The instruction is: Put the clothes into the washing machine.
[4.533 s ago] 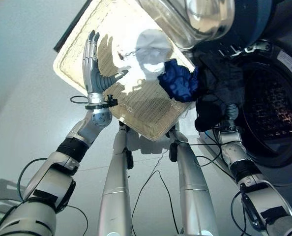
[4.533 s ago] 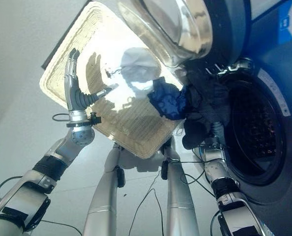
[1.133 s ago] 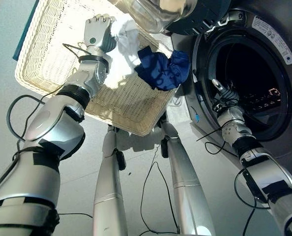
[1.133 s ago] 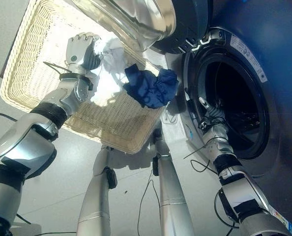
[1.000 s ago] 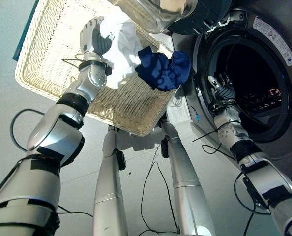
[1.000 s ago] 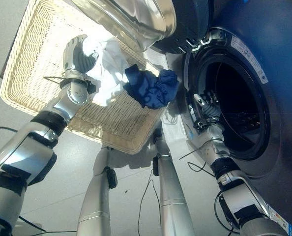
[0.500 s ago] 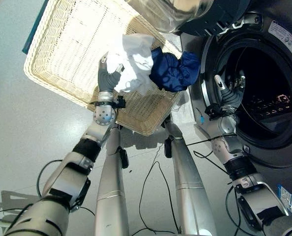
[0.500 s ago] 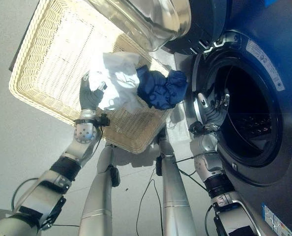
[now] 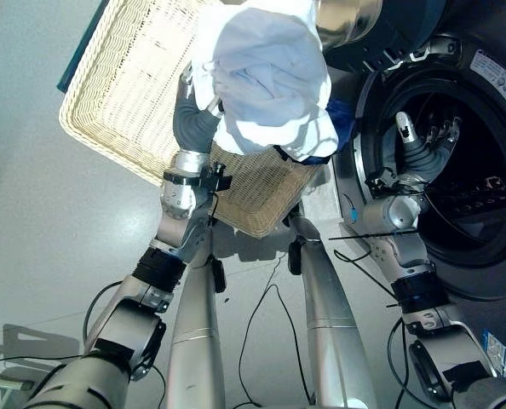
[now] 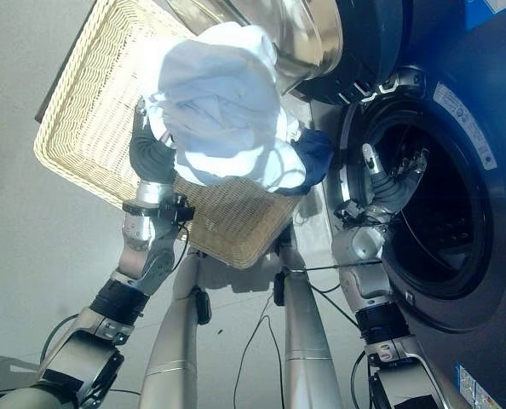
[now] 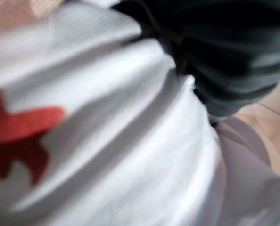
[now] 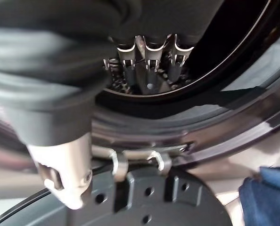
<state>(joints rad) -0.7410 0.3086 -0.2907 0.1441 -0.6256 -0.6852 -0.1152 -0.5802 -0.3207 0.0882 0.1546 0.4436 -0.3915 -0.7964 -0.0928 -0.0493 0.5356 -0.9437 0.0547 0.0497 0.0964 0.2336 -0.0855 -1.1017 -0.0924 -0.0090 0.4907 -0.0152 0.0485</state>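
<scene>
Left hand (image 9: pixel 195 119), near the top centre of the left eye view, grips a bundled white garment (image 9: pixel 270 81) lifted above the wicker laundry basket (image 9: pixel 134 102). A blue garment (image 10: pixel 311 162) hangs over the basket's edge nearest the washing machine (image 9: pixel 457 170). Right hand (image 9: pixel 419 149) rests at the drum opening, fingers straight and empty. Carrying stage, I judge; next the white bundle must pass to the right hand.
</scene>
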